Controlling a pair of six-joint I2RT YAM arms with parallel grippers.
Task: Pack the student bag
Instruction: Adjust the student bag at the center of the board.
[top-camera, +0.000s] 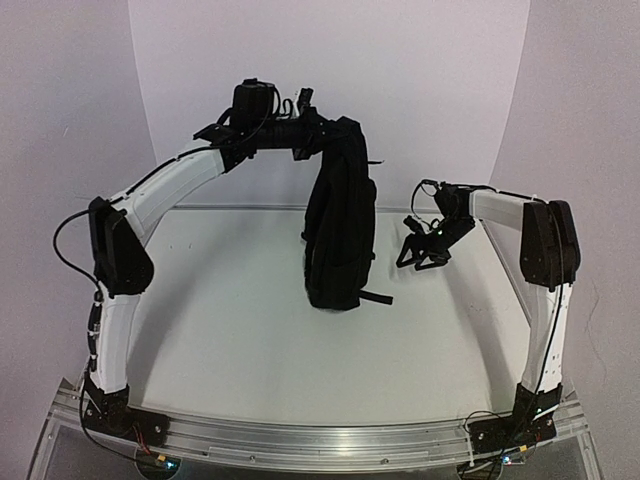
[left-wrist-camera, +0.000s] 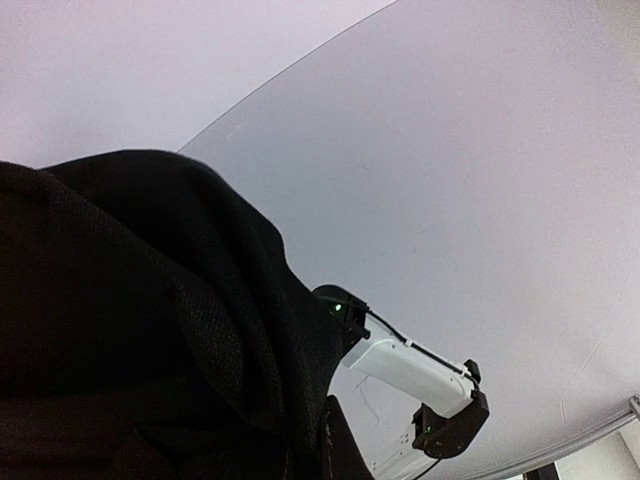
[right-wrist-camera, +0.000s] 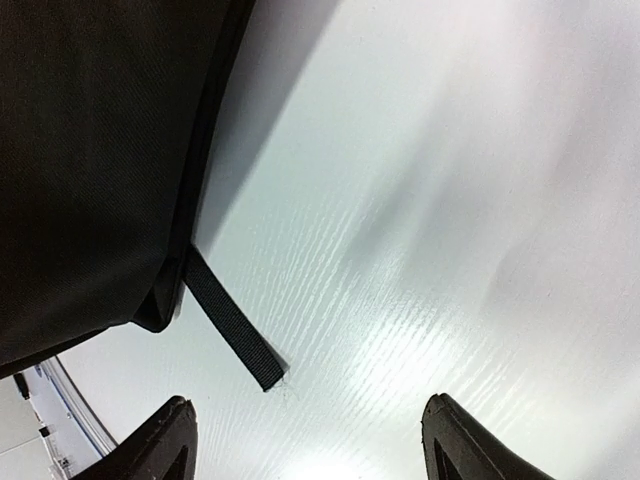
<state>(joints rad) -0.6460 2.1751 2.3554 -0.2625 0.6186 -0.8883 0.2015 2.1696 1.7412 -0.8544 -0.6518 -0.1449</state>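
The student bag (top-camera: 340, 230) is matt black woven cloth, coarse and mesh-like up close. Its strap (right-wrist-camera: 235, 325) is ribbed webbing. The table (top-camera: 220, 300) is smooth white with a soft sheen. The rail (top-camera: 330, 440) at its near edge is brushed metal, and the arm shells (top-camera: 170, 185) are perhaps glossy plastic.

White arm links (top-camera: 170, 185), black joint housings (top-camera: 120, 250), black jaws, looping black cables (top-camera: 57, 238), green status lights (left-wrist-camera: 338, 307)

The white table (top-camera: 220, 330) is being met by the lower end of the upright student bag (top-camera: 340, 230), and a loose black strap (right-wrist-camera: 235, 330) is being rested on its surface.
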